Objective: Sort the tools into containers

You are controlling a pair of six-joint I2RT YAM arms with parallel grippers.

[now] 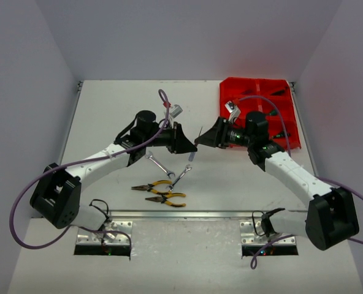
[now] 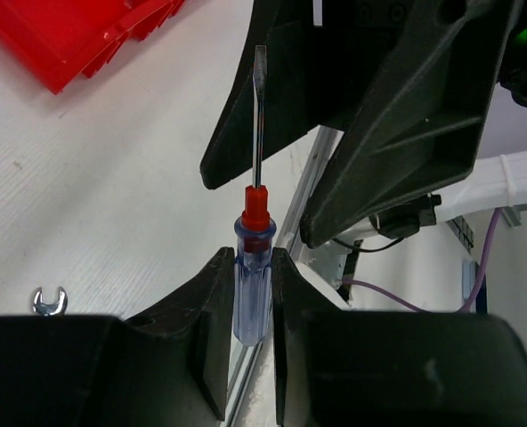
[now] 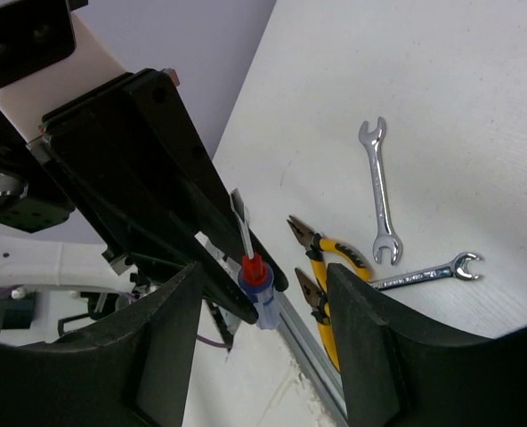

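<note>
Two silver wrenches [image 3: 379,191] [image 3: 424,273] lie apart on the white counter [image 1: 108,110], the second angled toward the foot of the first. Just nearer the arm bases, two yellow-handled pliers [image 3: 321,253] [image 3: 317,311] rest side by side. All four lie below the spot where the arms meet, and none is touched. The left end effector [image 2: 252,267] pinches the clear blue handle of a thin screwdriver [image 2: 257,203] with a red collar, held above the counter with its flat blade pointing to the back. The right end effector [image 1: 203,138] faces it with its fingers [image 2: 397,133] about half open. Its dark bulk fills the space beside the blade, and whether blade and finger touch cannot be told. The red tray [image 1: 230,113] sits at the far right corner behind the right arm. Small dark tools, some with green, lie in several of its right-hand compartments, too small to name.
</note>
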